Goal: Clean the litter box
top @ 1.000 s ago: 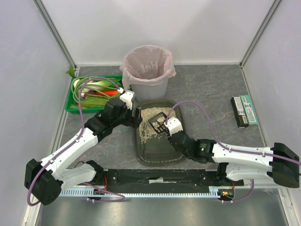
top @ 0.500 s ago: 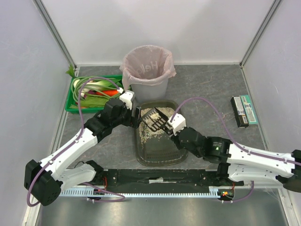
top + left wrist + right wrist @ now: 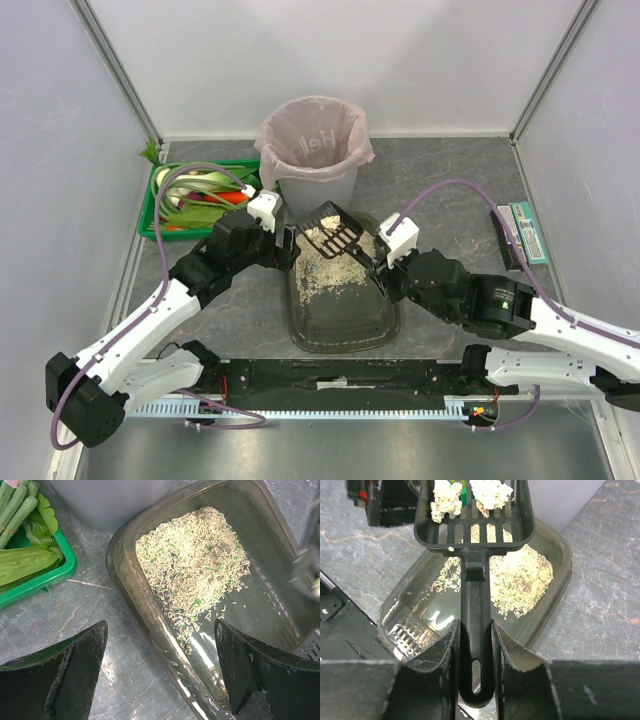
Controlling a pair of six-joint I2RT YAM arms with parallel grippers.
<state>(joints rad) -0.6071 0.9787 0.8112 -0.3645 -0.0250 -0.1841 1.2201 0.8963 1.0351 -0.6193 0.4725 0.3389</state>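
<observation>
Right end effector [image 3: 476,641] is clamped on the handle of a black slotted scoop [image 3: 472,527], jaws pinching the shaft low down near the hang-hole. The scoop head is lifted above the far end of the litter box [image 3: 345,345] and carries two pale clumps [image 3: 490,492].

Left end effector [image 3: 160,677] is spread wide and gripping nothing. One jaw is outside the litter box's left wall, the other over its floor, so the rim runs between them. Can't tell whether either jaw touches it.

The litter box sits mid-surface [image 3: 450,180] just ahead of the arm bases. Its beige litter [image 3: 195,565] with green flecks is piled in the far half, and the near ridged floor is bare.

Handling, my read:
- The tray looks like stiff, glossy plastic with little fill, so it's probably light and slidey on the stone-look top.
- Best hold is the side wall or rim. A pinch across the wall should brace it.
- The litter is loose grain, so keep the tray flat.
- Keep the scoop level, or the clumps could roll off the open front.

A grey bin [image 3: 320,185] with a pink bag [image 3: 315,140] stands just beyond the litter box's far edge. A green crate [image 3: 148,222] of veg sits off its far-left corner.

Text: the bag shows "Hell…", rest hidden. The print on the two flat packs [image 3: 520,235] well off to the right of the litter box is too small to read.
</observation>
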